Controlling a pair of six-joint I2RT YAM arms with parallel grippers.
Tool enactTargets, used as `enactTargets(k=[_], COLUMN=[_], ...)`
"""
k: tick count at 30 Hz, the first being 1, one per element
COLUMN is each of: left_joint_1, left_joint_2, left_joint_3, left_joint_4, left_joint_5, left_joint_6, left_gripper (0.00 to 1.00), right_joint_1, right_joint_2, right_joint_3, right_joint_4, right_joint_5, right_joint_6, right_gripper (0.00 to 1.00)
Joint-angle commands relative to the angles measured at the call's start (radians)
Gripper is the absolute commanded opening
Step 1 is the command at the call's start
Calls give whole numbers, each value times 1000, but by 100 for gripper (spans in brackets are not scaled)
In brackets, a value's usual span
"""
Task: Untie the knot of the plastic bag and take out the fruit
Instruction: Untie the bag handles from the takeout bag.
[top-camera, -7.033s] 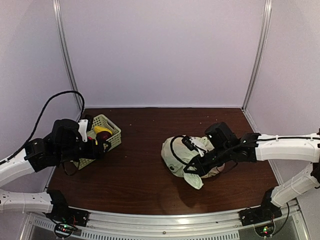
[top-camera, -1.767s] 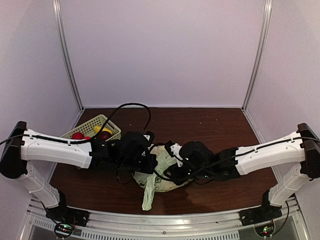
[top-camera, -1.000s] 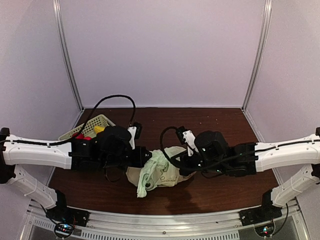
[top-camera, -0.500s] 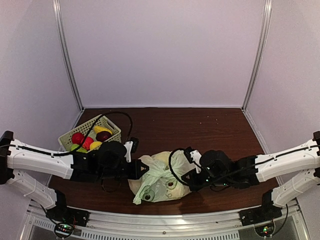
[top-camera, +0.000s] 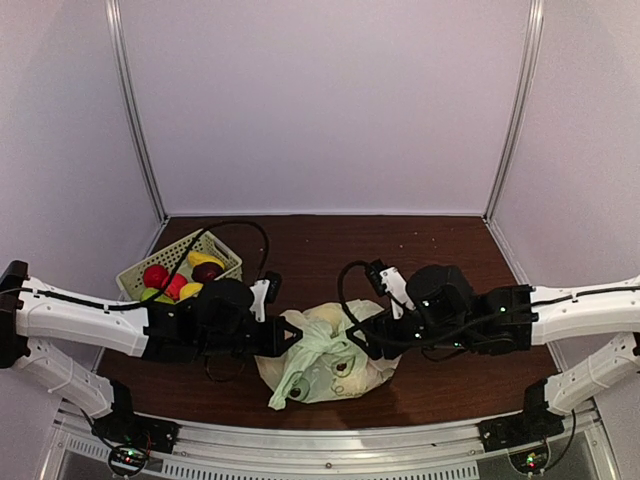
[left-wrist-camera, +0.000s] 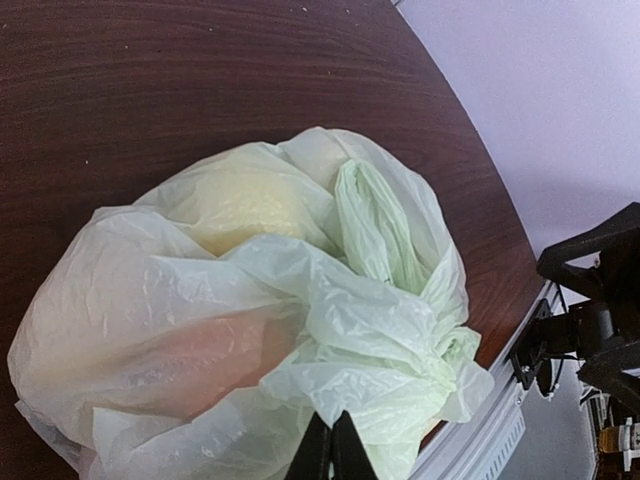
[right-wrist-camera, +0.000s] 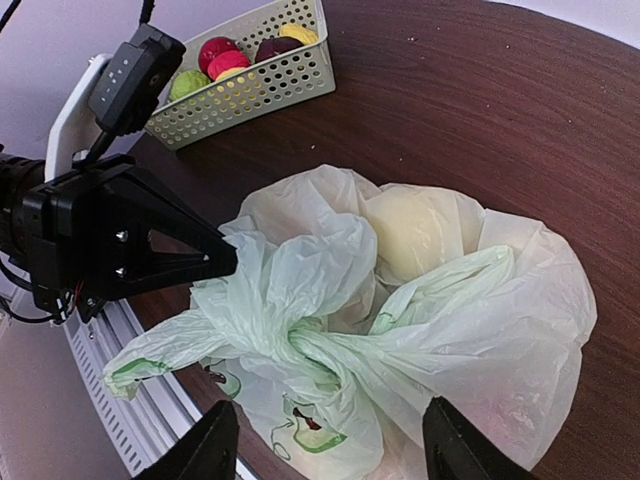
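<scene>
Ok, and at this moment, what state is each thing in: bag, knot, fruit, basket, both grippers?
plastic bag: lying on the table, closed, bulging.
knot: tied, not yet undone.
fruit: inside the bag, showing through the plastic.
basket: upright, partly filled.
left gripper: jaws shut, pinching a bag fold.
right gripper: jaws open, empty, over the bag.

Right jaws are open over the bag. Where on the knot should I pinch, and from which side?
Probably the handle tail right beside the knot, with the right gripper dropping from above. That tail sticks out loose toward the rail, and the left gripper holds the plastic bag opposite.
</scene>
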Motion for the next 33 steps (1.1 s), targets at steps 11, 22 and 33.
enactTargets(k=[11, 22, 33], left_joint_1=[8, 7, 16], left_joint_2=[2, 7, -33], left_joint_3=[19, 21, 56], left_joint_4=[35, 40, 36], left_joint_5=[17, 22, -40], left_joint_6=[8, 2, 3], left_gripper=[0, 0, 0], right_joint_1=[-2, -7, -10], right_joint_2=[184, 251, 114], right_joint_3=[76, 85, 107], right_joint_4=[-39, -18, -89], right_joint_5=[32, 59, 101], right_joint_6=[-55, -28, -31], right_gripper=[69, 36, 0])
